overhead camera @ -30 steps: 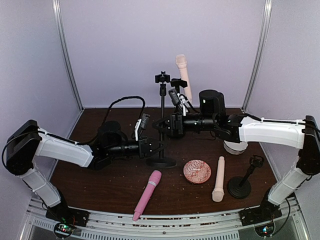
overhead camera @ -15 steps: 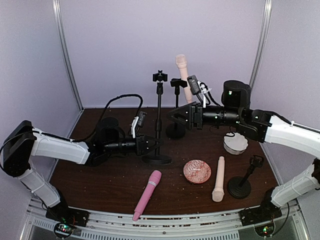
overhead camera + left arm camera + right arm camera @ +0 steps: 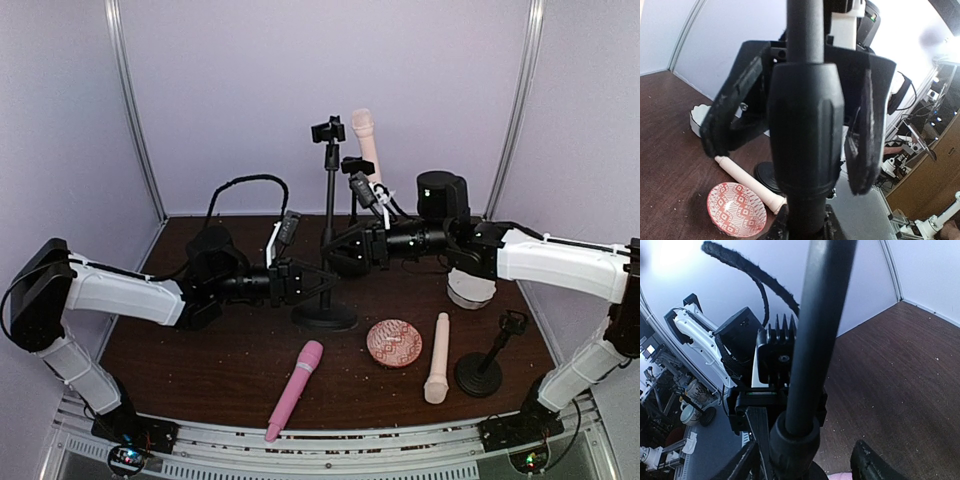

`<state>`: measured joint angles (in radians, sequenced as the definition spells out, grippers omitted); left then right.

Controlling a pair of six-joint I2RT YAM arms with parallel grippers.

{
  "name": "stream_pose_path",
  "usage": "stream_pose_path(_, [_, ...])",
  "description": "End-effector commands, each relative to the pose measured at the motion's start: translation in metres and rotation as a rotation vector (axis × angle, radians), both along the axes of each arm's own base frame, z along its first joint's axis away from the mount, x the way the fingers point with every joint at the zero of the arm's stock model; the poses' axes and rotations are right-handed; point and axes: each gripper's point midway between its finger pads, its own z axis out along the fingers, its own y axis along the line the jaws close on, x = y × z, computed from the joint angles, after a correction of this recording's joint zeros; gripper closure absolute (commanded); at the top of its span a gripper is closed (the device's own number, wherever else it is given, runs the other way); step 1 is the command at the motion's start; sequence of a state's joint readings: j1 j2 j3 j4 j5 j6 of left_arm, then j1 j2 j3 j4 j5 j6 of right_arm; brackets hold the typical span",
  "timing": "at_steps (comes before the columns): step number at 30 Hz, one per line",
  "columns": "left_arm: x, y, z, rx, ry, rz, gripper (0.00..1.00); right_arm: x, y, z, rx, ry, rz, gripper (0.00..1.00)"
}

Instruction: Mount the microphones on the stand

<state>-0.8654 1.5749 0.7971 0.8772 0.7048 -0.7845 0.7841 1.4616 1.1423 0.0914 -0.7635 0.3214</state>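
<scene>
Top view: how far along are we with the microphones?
Done: one peach microphone sits clipped on the rear stand. In hand: the left gripper clamps the tall stand by its pole while the right gripper, open, straddles its collar. Remaining: the pink microphone and second peach microphone lie on the table; the short stand is empty.
</scene>
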Motion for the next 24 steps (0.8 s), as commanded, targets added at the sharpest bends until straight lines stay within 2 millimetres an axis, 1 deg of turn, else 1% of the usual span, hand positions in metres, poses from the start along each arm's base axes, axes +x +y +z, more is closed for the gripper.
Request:
stream_pose_path(1, [-0.011, -0.003, 0.038, -0.112, -0.098, -0.054, 1.0, -0.006, 0.01, 0.033, 0.108, -0.04, 0.077, 0.43])
stream_pose_path(5, [-0.01, -0.004, 0.036, -0.103, -0.09, -0.053, 1.0, -0.008, 0.009, 0.038, 0.127, -0.046, 0.082, 0.44])
stream_pose_path(7, [-0.01, -0.004, 0.036, -0.101, -0.089, -0.053, 1.0, -0.007, 0.009, 0.039, 0.127, -0.051, 0.077, 0.5])
stream_pose_path(9, [-0.009, -0.004, 0.035, -0.099, -0.086, -0.049, 1.0, -0.006, 0.009, 0.037, 0.122, -0.047, 0.069, 0.61])
stream_pose_path(12, [-0.005, -0.004, 0.031, -0.08, -0.077, -0.024, 1.0, 0.001, 0.01, 0.033, 0.113, -0.023, 0.029, 0.85])
stream_pose_path(15, [0.007, 0.0, 0.023, -0.034, -0.106, 0.08, 1.0, 0.013, 0.01, 0.025, 0.067, -0.017, -0.112, 1.0])
stream_pose_path(16, [0.014, 0.005, 0.019, -0.011, -0.12, 0.139, 1.0, 0.017, 0.009, 0.021, 0.021, -0.013, -0.191, 1.0])
stream_pose_path(17, [0.026, 0.011, 0.016, 0.015, -0.125, 0.225, 1.0, 0.028, 0.005, 0.017, -0.028, -0.02, -0.318, 1.0])
stream_pose_path(18, [0.033, 0.016, 0.012, 0.044, -0.132, 0.28, 1.0, 0.033, 0.001, 0.014, -0.071, -0.03, -0.431, 1.0])
stream_pose_path(19, [0.039, 0.021, 0.008, 0.078, -0.143, 0.329, 1.0, 0.036, -0.002, 0.013, -0.1, -0.038, -0.518, 1.0])
stream_pose_path(20, [0.043, 0.024, 0.009, 0.102, -0.161, 0.362, 1.0, 0.038, -0.003, 0.012, -0.112, -0.025, -0.596, 1.0])
stream_pose_path(21, [0.048, 0.027, 0.004, 0.135, -0.163, 0.395, 1.0, 0.038, -0.004, 0.013, -0.117, -0.01, -0.658, 1.0])
stream_pose_path(22, [0.052, 0.03, 0.003, 0.16, -0.165, 0.427, 1.0, 0.04, -0.002, 0.01, -0.126, 0.018, -0.701, 1.0])
stream_pose_path(24, [0.058, 0.035, -0.003, 0.201, -0.168, 0.469, 1.0, 0.041, 0.005, 0.004, -0.136, 0.078, -0.738, 1.0])
